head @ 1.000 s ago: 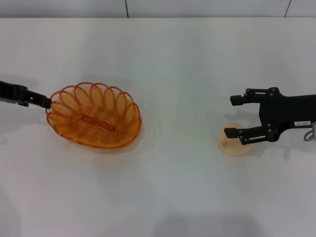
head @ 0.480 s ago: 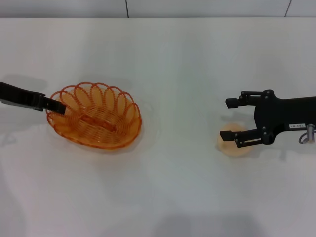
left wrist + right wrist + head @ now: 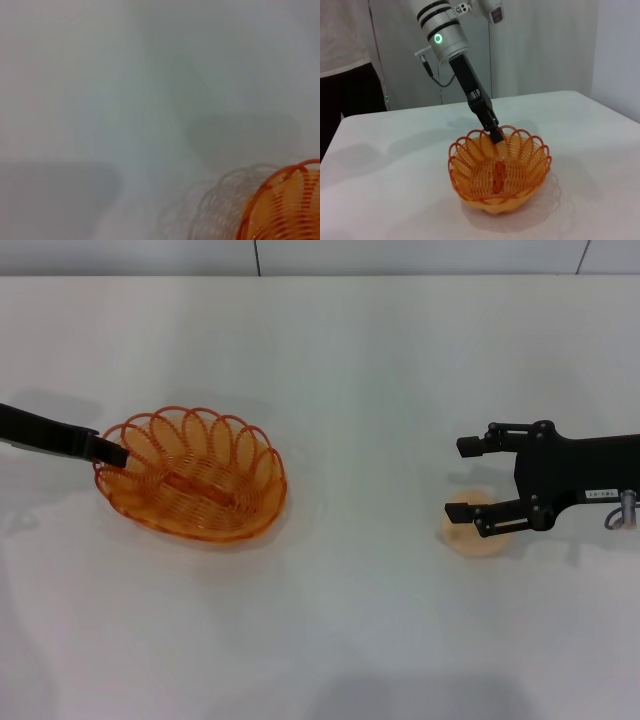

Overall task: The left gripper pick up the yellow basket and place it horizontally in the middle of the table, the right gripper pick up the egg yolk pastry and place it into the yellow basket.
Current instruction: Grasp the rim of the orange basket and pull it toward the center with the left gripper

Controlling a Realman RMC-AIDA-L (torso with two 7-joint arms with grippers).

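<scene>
Orange-yellow weave makes the basket [image 3: 190,475], which rests on the white table [image 3: 350,370] at about 9 o'clock from the table centre in the head view. The left gripper [image 3: 108,452] reaches in from 9 o'clock and meets the basket at its rim on that side; in the right wrist view [image 3: 493,131] its tip sits right at the looped rim. It looks clamped on the rim, but whether the fingers are truly closed I cannot tell.

The right gripper [image 3: 472,480] is at about 3 o'clock, with its fingers spread apart. One finger lies over the pastry [image 3: 472,530], and the other is beyond it toward 12 o'clock. The pastry is on the table, well apart from the basket.

The step in hand seems to be the moving of the basket toward the middle. To do it well, the grip on the thin rim should be firm, and the lift low and slow, because a hold on one edge lets the basket tilt or swing.

The long axis of the oval runs roughly from 10 o'clock to 4 o'clock, so it needs a small turn to lie from 9 to 3.
</scene>
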